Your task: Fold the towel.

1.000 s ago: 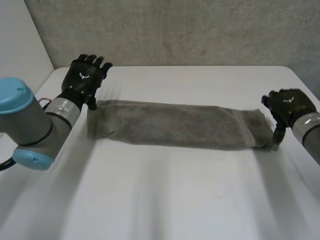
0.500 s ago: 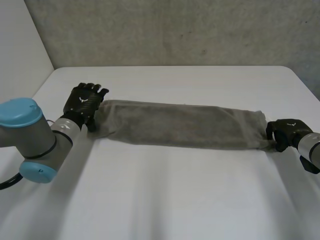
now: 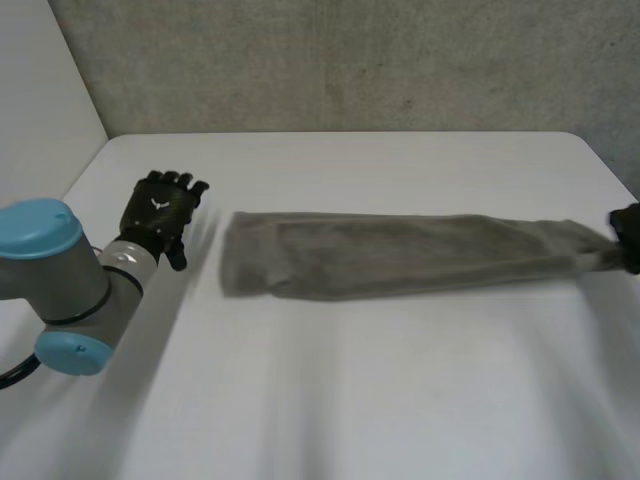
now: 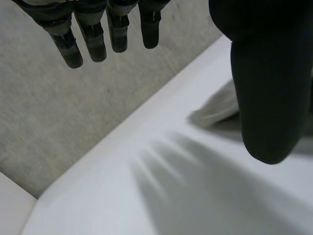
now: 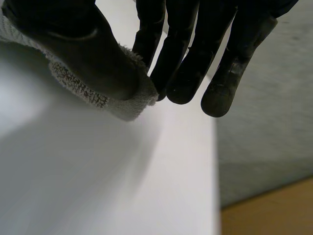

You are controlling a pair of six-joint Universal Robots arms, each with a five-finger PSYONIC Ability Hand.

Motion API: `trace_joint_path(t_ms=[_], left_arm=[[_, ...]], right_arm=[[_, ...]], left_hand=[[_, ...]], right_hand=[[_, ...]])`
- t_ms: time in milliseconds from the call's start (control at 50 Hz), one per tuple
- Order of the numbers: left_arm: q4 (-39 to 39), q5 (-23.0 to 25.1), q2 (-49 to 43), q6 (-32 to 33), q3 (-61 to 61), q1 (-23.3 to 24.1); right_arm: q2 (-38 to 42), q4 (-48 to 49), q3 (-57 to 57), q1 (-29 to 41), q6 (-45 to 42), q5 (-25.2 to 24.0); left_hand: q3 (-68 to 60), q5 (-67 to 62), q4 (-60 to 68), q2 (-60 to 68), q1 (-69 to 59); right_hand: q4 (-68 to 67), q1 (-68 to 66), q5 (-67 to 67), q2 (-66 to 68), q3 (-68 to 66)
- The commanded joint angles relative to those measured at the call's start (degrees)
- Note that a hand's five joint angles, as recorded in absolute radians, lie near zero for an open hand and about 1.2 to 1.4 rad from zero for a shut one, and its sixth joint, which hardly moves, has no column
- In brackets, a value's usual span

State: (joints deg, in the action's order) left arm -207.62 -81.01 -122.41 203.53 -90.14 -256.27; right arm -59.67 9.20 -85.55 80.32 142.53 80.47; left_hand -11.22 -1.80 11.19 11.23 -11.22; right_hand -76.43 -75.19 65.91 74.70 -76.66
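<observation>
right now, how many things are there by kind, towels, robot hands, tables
towel: 1
robot hands: 2 (left hand open beside the towel, right hand pinching the towel's end)
table: 1
total: 4

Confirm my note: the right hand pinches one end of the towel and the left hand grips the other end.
Wrong about the left hand: it is open and apart from the other end of the towel, as the head view shows. The right hand does pinch one end.
</observation>
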Motion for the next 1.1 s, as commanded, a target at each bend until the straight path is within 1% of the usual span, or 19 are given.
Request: trace_joint_path(t_ms=[20, 160, 200, 220, 260, 280, 320, 340, 380, 480, 560, 600, 720, 760, 820, 880, 940, 980, 1100], left_arm=[[0.0, 0.2, 8.2, -0.1, -2.8, 0.1], [-0.3, 0.2, 13.7, -2.8, -1.2, 0.2], [-0.3, 0.1, 13.8, -3.7, -0.5, 0.5], [-0.2, 0.0, 13.8, -4.8, 0.1, 0.8], [-0.1, 0.0, 13.7, -5.8, 0.4, 1.1], [-0.1, 0.0, 13.7, -5.8, 0.4, 1.1], [0.0, 0.0, 13.3, -7.3, 0.3, 1.8], [0.0, 0.0, 13.3, -7.4, 0.3, 1.8], [0.0, 0.0, 12.9, -7.4, 0.0, 2.6], [0.0, 0.0, 12.5, -7.4, -0.6, 3.1], [0.1, 0.0, 11.7, -7.5, -0.7, 3.1], [0.2, 0.0, 11.1, -7.5, -0.9, 3.3], [0.0, 0.2, 11.0, -7.4, -0.9, 4.7], [-0.2, 0.2, 11.1, -7.8, -0.1, 6.0], [-0.3, 0.2, 11.1, -7.9, 0.1, 6.9], [-0.6, 0.1, 10.9, -8.0, 1.4, 11.0], [-0.6, 0.2, 10.3, -8.0, 1.8, 12.6], [-0.6, 0.0, 7.6, -8.0, 2.9, 15.4], [-0.2, -0.3, -1.2, -7.4, 6.2, 19.5]], right_arm=[[-1.4, -0.5, 6.9, -1.3, -6.3, 1.2], [-4.6, -0.1, 11.5, 11.7, -6.7, 0.4], [-4.1, 0.8, 13.6, 22.4, -7.5, 0.4], [-4.1, 0.8, 13.7, 22.4, -7.5, 0.4], [-1.1, 2.8, 14.9, 32.5, -9.9, 0.2], [-1.1, 2.8, 14.9, 32.5, -9.9, 0.2], [4.0, 6.2, 15.3, 41.2, -13.8, 0.0], [4.0, 6.2, 15.3, 41.2, -13.9, 0.0], [8.8, 9.8, 15.6, 47.7, -17.4, 0.0], [16.1, 13.9, 17.9, 53.0, -20.9, 0.0], [19.6, 14.0, 19.2, 54.0, -21.8, 0.1], [20.5, 13.7, 18.2, 54.2, -21.9, 0.1], [16.3, 13.7, 14.7, 53.1, -20.5, 0.1], [8.3, 13.8, 10.2, 51.9, -16.9, 0.1], [3.9, 13.7, 7.6, 50.6, -13.0, 0.1], [-6.4, 13.2, 0.1, 44.3, 2.6, 0.4], [-8.6, 12.4, -2.3, 41.7, 8.6, 0.2], [-10.9, 9.5, -6.1, 36.1, 18.7, -2.3], [-10.3, 2.7, -10.3, 25.6, 27.7, -9.5]], left_hand=[[-1.4, -0.8, 1.4, 1.3, -1.3], [-1.0, -0.4, 1.0, 1.0, -1.0], [-1.2, -0.6, 1.2, 1.2, -1.2], [-1.2, -0.6, 1.2, 1.2, -1.2], [-1.2, -0.6, 1.2, 1.2, -1.2], [-1.2, -0.6, 1.2, 1.2, -1.2], [-1.2, -0.6, 1.2, 1.2, -1.2], [-1.2, -0.6, 1.2, 1.2, -1.2], [-1.2, -0.6, 1.2, 1.2, -1.2], [-1.2, -0.6, 1.2, 1.2, -1.2], [-1.2, -0.6, 1.2, 1.2, -1.2], [-1.0, -0.4, 1.0, 1.0, -1.0], [-1.0, -0.4, 1.0, 1.0, -1.0], [-1.0, -0.4, 1.0, 1.0, -1.0], [-1.2, -0.6, 1.2, 1.2, -1.2], [-1.2, -0.6, 1.2, 1.2, -1.2], [-1.2, -0.6, 1.2, 1.2, -1.2], [-1.2, -0.6, 1.2, 1.2, -1.2], [-1.4, -0.8, 1.4, 1.3, -1.3]], right_hand=[[-3.6, -4.8, 4.1, 5.3, -3.3], [-3.6, -4.8, 4.1, 5.3, -3.3], [-3.6, -4.8, 4.1, 5.3, -3.3], [-3.6, -4.8, 4.1, 5.3, -3.3], [-3.6, -4.8, 4.1, 5.3, -3.3], [-3.6, -4.8, 4.1, 5.3, -3.3], [-3.6, -4.8, 4.1, 5.3, -3.3], [-3.6, -4.8, 4.1, 5.3, -3.3], [-3.6, -4.8, 4.1, 5.3, -3.3], [-3.6, -4.8, 4.1, 5.3, -3.3], [-0.3, -1.5, 0.8, 2.0, 0.0], [66.4, 65.2, -65.9, -64.7, 66.7], [66.4, 65.2, -65.9, -64.7, 66.7], [66.4, 65.2, -65.9, -64.7, 66.7], [66.4, 65.2, -65.9, -64.7, 66.7], [66.4, 65.2, -65.9, -64.7, 66.7], [66.4, 65.2, -65.9, -64.7, 66.7], [66.4, 65.2, -65.9, -64.7, 66.7], [66.4, 65.2, -65.9, -64.7, 66.7]])
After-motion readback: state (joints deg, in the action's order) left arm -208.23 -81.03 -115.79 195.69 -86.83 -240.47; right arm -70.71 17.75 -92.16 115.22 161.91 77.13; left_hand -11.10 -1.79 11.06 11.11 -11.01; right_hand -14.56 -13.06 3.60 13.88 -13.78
